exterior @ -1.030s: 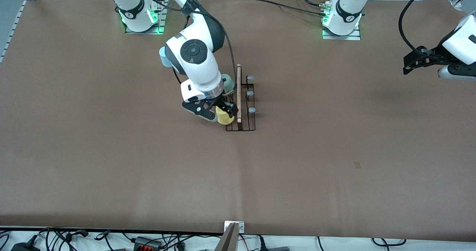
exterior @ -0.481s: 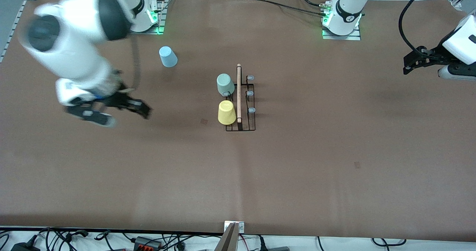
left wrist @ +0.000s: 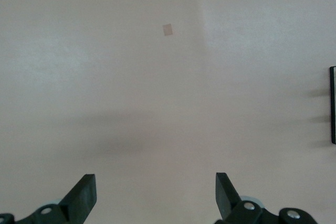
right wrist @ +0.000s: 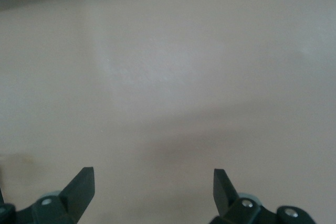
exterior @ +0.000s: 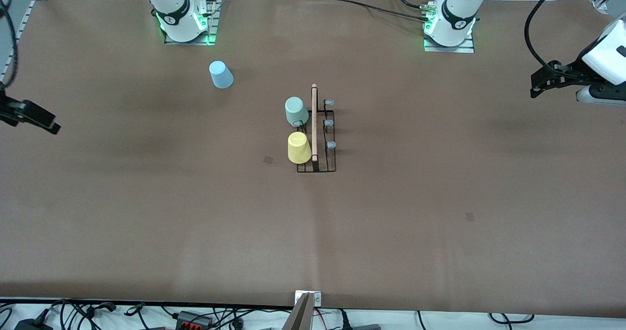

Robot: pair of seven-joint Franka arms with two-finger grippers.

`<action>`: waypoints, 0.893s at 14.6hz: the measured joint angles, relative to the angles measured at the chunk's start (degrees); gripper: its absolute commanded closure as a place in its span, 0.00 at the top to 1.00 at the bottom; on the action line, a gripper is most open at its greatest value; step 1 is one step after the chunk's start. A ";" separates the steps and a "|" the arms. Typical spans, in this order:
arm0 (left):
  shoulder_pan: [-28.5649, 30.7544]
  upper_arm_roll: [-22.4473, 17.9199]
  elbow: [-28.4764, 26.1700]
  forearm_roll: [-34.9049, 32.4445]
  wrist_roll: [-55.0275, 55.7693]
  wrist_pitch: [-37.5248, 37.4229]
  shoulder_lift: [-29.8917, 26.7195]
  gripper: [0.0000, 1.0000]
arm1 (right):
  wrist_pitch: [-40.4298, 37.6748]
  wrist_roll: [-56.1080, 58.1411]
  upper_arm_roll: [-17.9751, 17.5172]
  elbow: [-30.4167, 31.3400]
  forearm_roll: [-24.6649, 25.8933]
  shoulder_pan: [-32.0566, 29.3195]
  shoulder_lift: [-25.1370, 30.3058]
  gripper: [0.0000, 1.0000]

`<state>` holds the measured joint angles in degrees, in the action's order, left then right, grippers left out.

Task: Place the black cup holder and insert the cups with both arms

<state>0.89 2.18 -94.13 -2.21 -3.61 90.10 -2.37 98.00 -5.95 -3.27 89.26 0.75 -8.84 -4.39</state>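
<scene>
The black cup holder (exterior: 323,166) stands mid-table, its wooden rod handle (exterior: 314,122) along the top. A sage green cup (exterior: 296,111) and a yellow cup (exterior: 298,147) sit upside down on pegs on the side toward the right arm's end. Three pegs (exterior: 328,122) on the side toward the left arm's end are bare. A light blue cup (exterior: 221,74) stands upside down on the table near the right arm's base. My right gripper (right wrist: 153,179) is open and empty over bare table at its own end. Over the table's other end, my left gripper (left wrist: 155,182) waits open and empty.
A rack edge (left wrist: 333,103) shows at the border of the left wrist view. Small dark marks (exterior: 268,159) (exterior: 470,216) dot the brown table cover. Cables and a metal bracket (exterior: 308,298) line the table edge nearest the front camera.
The right gripper has left the yellow cup on the rack and swung away to its own end of the table. The left arm has not moved.
</scene>
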 measured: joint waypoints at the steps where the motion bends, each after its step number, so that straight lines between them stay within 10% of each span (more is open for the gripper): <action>1: 0.00 0.00 0.00 0.00 0.00 0.00 0.00 1.00 | -2.25 0.00 0.00 -0.25 0.04 -0.08 0.63 1.00; 13: 0.00 0.00 0.00 0.00 0.00 0.00 0.00 1.00 | -8.42 -0.25 -3.73 -0.83 1.59 2.34 0.13 1.00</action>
<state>0.89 2.18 -94.13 -2.21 -3.61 90.09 -2.37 89.58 -6.20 -7.00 88.43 2.33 -6.49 -4.26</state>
